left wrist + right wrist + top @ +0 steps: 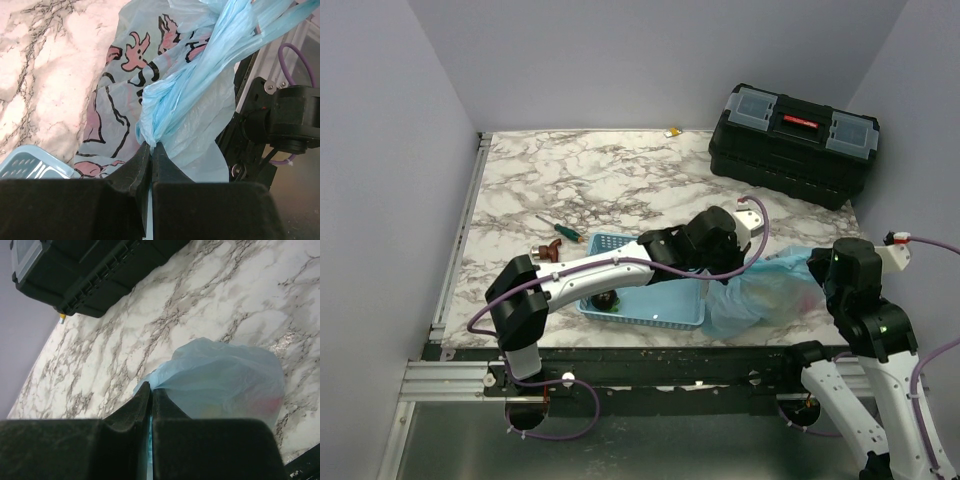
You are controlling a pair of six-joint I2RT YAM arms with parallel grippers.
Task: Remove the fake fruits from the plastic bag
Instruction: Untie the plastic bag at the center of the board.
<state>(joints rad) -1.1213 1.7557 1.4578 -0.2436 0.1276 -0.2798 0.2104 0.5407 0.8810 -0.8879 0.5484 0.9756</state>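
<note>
The task looks barely begun. The bag lies right of centre in the top view, beside the basket, with faint red and yellow fruits showing through it. The left gripper is clamped on its twisted handle, and the right gripper is clamped on its edge.

A white worktop veined in grey carries everything. A light-blue latticed basket sits just left of the left claw, with a dark round plum in its near left corner. Further left of that claw, beyond the basket, a green-handled screwdriver and a reddish-brown tool lie close together. A closed black toolbox with a red strip on its lid stands well beyond the claw, to its right. A small yellow object lies at the worktop's far edge.
</note>
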